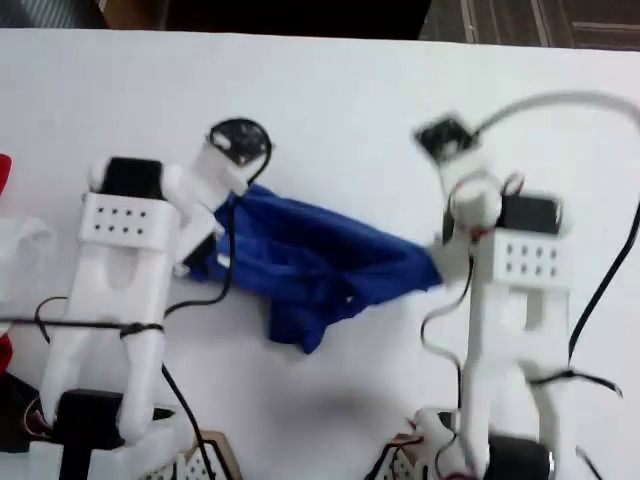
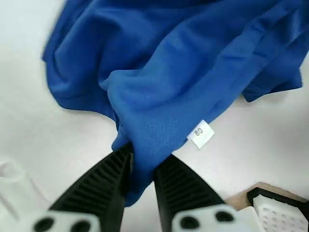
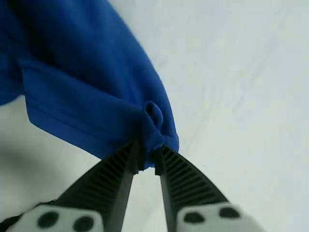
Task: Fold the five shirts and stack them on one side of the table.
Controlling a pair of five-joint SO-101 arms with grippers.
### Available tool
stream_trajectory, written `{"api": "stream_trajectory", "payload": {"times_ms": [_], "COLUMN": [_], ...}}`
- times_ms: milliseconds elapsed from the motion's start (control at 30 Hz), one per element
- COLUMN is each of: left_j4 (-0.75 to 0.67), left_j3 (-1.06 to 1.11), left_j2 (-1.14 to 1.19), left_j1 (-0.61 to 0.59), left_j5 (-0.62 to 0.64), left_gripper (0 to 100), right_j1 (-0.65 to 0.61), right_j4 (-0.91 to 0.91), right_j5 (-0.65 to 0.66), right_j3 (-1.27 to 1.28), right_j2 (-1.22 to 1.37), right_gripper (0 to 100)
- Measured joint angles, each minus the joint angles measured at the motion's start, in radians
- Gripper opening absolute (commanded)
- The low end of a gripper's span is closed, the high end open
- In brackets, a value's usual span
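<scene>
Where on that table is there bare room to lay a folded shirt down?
The widest bare patch is the white table beyond the blue shirt. A smaller one lies in front of the shirt, between one arm's base and the other's. The edge by the red thing is crowded.

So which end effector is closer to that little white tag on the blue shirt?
Left. The left end effector pinches the blue shirt just beside the white tag; the right end effector grips the shirt's far end, away from it.
</scene>
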Motion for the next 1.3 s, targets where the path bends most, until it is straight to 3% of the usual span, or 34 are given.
{"api": "stream_trajectory", "payload": {"times_ms": [133,367,533,733,867,1033,1300], "left_j4": [-0.173,-0.377,-0.511,-0.623,-0.649,-0.652,-0.652], "left_j3": [0.195,0.394,0.497,0.58,0.586,0.569,0.557], "left_j2": [0.0,0.0,0.0,0.0,0.0,0.0,0.0], "left_j1": [0.003,0.11,0.163,0.161,0.15,0.043,-0.012], "left_j5": [0.0,0.017,0.058,0.058,0.058,0.058,0.058], "left_gripper": [2,2,2,2,2,2,2], "right_j1": [0.074,0.31,0.33,0.333,0.333,0.333,0.272], "right_j4": [-0.189,-0.262,-0.262,-0.198,-0.175,-0.121,-0.376], "right_j5": [0.078,0.227,0.259,0.307,0.362,0.42,0.385], "right_j3": [0.331,0.459,0.531,0.531,0.531,0.551,0.683], "right_j2": [-0.1,-0.12,-0.12,-0.12,-0.12,-0.129,-0.094], "right_gripper": [2.0,2.0,5.9,32.4,30.3,29.7,29.7]}}
